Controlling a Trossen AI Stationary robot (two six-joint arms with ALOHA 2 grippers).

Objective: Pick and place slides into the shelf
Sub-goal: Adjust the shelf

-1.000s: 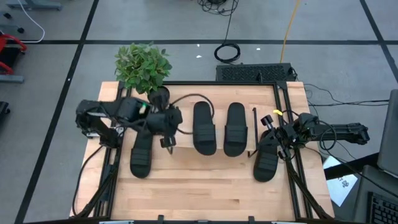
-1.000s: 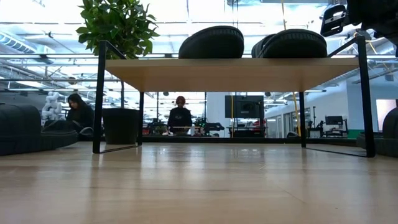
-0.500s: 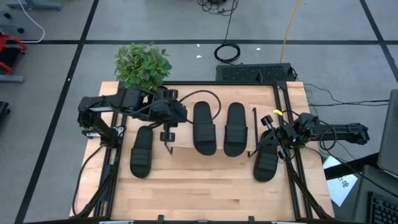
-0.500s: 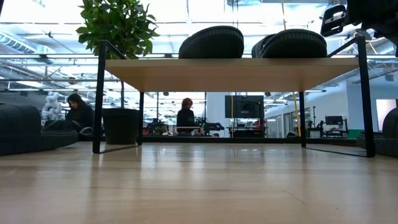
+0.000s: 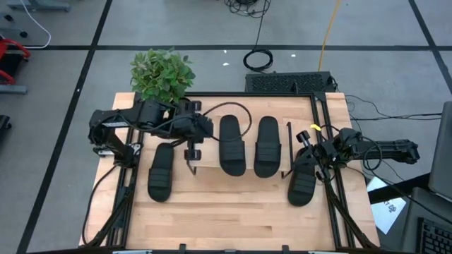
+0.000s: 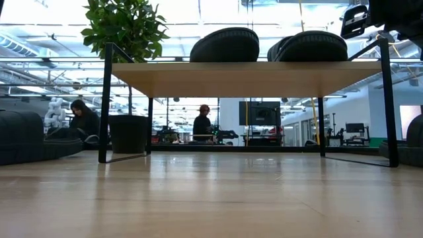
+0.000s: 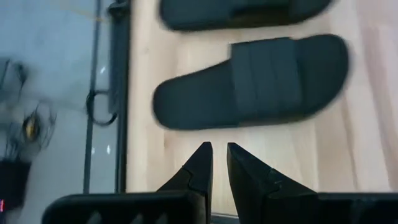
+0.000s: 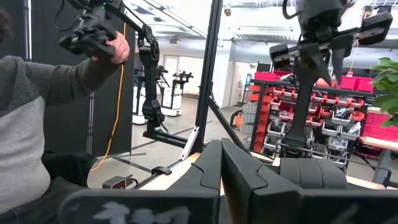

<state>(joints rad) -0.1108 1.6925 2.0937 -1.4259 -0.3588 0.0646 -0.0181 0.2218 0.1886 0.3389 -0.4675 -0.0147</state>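
Two black slides [image 5: 232, 144] [image 5: 268, 146] lie side by side, soles down, on the light-wood shelf [image 6: 244, 76]. A third slide [image 5: 160, 171] lies on the table left of the shelf. A fourth slide [image 5: 304, 178] lies on the table right of it. My left gripper [image 5: 191, 149] hangs slightly open and empty over the shelf's left end; its wrist view shows the fingers [image 7: 205, 163] above the nearer shelf slide [image 7: 255, 81]. My right gripper [image 5: 311, 152] is shut at the fourth slide's far end; I cannot tell whether it touches it.
A potted plant [image 5: 163, 76] stands at the table's far left corner, just behind my left arm. The shelf's thin black wire legs [image 6: 106, 102] stand at its ends. A person's arm and hand [image 8: 93, 50] show in the room beyond the table.
My left arm has drawn back toward the table's far edge, off the slide on the left, which now lies fully uncovered in the same place. My left gripper stays near the shelf's left end. A person in the background has walked to the right.
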